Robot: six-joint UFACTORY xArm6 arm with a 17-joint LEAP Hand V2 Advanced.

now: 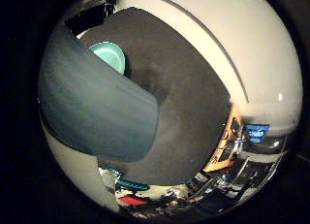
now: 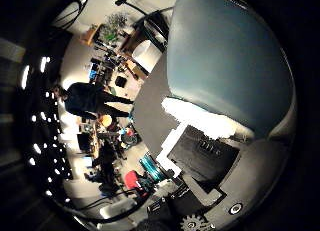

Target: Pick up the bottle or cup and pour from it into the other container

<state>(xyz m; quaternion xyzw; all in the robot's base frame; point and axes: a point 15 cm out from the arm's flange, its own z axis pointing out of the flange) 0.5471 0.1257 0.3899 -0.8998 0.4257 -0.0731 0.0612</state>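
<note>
The dark grey matte surface (image 1: 193, 112) spreads widest below the palm. Next in size, a blue-grey smooth cylindrical cup (image 1: 97, 112) fills much of both palm views, lying tilted right against the palm and held off the surface, its shadow falling beneath it. The white and black hand (image 2: 205, 156) presses against the cup's wall; how far its fingers curl, I cannot tell. Smallest, a teal round bowl (image 1: 112, 55) sits on the surface, peeking past the cup's rim.
</note>
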